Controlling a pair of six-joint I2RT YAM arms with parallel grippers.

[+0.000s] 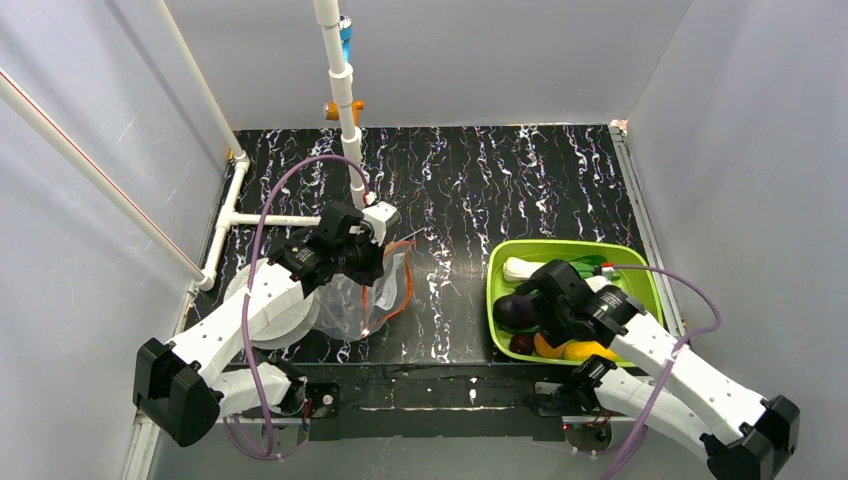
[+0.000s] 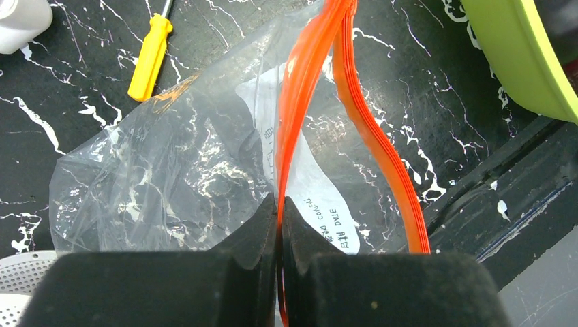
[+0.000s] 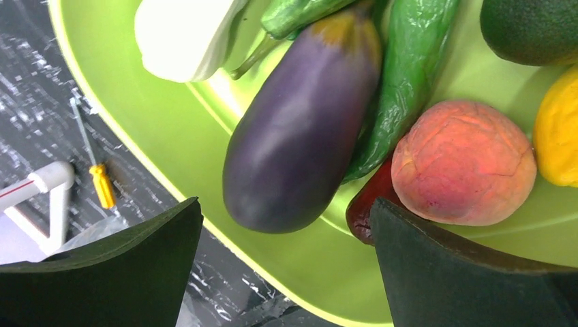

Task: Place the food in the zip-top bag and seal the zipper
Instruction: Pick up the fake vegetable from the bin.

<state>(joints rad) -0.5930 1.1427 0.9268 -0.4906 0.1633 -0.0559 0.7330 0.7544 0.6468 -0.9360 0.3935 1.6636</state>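
Table [image 1: 470,180]: black top with white marbled veining, pale panel walls [image 1: 60,280] on three sides.

- Lime-green bin [image 1: 575,246], top view: 4 o'clock of the table, near the front edge.
- White pipe frame: upright [image 1: 343,90] at 12 o'clock with an orange fitting [image 1: 357,105] and a blue piece [image 1: 345,35] above it. Tee section [image 1: 240,218] flat at 9 o'clock.
- Yellow-handled screwdriver [image 2: 151,58], left wrist view: flat on the table at 11 o'clock, shaft pointing toward 12.
- White perforated round item [image 2: 24,266], 8 o'clock corner of that view, only partly visible.
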